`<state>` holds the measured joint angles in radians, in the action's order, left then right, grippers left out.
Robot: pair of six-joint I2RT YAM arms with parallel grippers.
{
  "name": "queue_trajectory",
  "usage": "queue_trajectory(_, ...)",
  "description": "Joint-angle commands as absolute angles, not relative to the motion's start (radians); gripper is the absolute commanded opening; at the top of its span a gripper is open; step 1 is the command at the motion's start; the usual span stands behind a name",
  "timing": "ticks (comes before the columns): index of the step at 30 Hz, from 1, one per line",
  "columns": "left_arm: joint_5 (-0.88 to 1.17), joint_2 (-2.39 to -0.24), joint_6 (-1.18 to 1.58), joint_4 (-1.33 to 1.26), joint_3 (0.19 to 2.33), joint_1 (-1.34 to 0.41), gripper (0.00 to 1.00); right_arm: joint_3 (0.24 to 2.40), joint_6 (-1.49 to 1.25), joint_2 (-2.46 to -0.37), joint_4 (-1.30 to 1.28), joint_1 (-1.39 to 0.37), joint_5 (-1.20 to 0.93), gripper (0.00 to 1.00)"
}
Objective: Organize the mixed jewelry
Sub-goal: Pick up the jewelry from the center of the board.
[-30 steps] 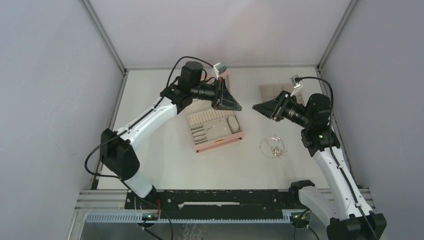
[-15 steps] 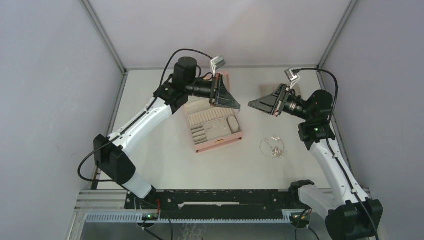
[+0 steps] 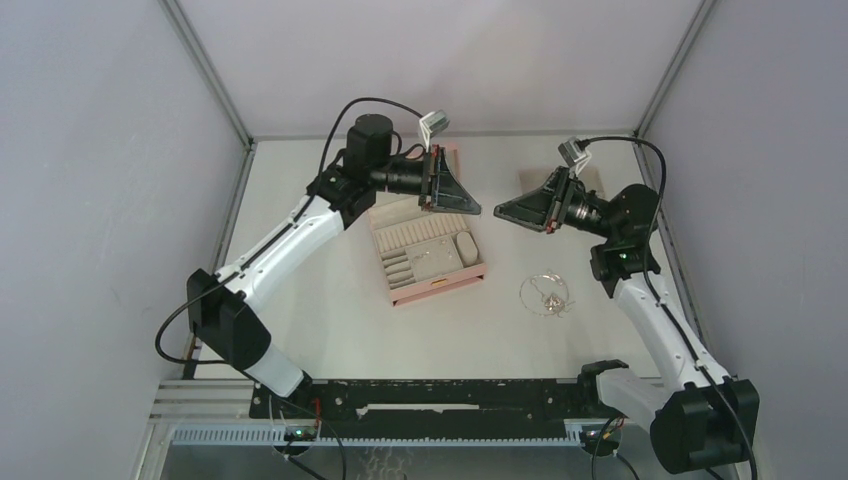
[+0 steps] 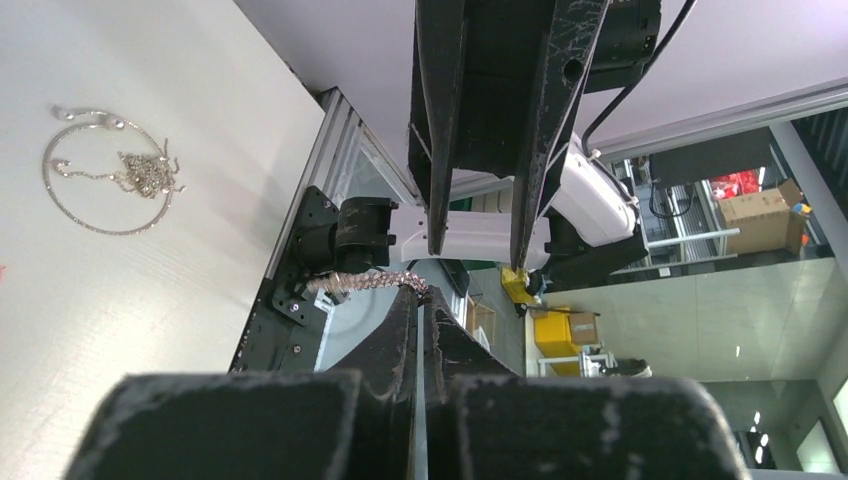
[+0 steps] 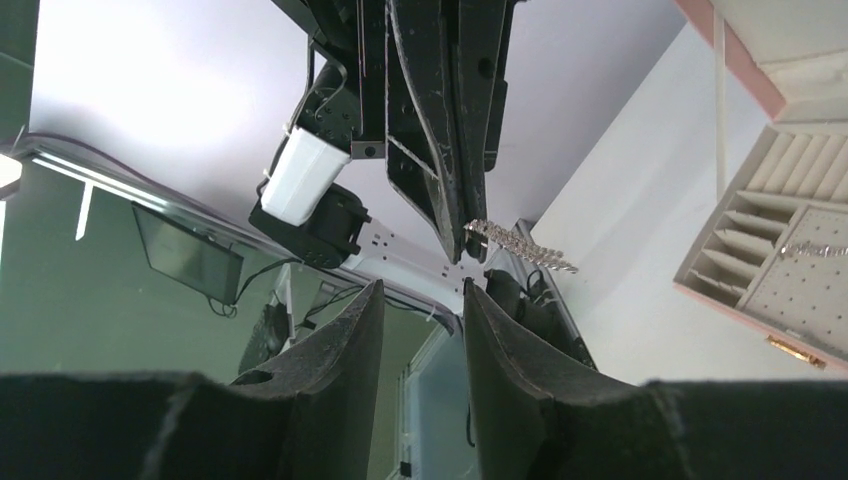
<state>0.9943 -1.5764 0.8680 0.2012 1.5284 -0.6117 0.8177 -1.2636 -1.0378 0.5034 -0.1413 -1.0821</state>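
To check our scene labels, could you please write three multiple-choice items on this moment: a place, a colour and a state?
1. The looped necklace lies: A on the table, right of the jewelry box; B inside the box; C on its lid.
2. The box's outside is: A blue; B pink; C black.
3. The left gripper is: A wide open; B shut, empty; C shut on a short chain.
Key: A, it rests on bare table; B, its front rim is pink; C, the chain sticks out from its closed tips.
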Motion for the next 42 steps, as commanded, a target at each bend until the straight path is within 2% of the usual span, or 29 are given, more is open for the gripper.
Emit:
queue_trajectory(1,0.974,-1.55,0.9,0.173,1.5,-0.603,0.0,0.771,-1.342,-1.041,0.546,-0.162,-1.069,0.44)
queue_trajectory(10,0.957,-1.554,0.908,0.172,1.496,-0.604,0.0,0.709,-1.466,-1.068,0.679,-0.218,-1.012,0.49)
queue_trajectory(20,0.963,-1.566,0.918,0.154,1.512,-0.604,0.0,0.699,-1.638,-1.186,0.936,-0.234,-0.982,0.49)
queue_trajectory(28,0.981,-1.579,0.929,0.14,1.523,-0.604,0.0,0.699,-1.674,-1.226,1.004,-0.231,-0.979,0.49)
queue_trajectory(42,0.989,-1.605,0.967,0.097,1.532,-0.601,0.0,0.698,-1.71,-1.25,1.074,-0.214,-0.999,0.37)
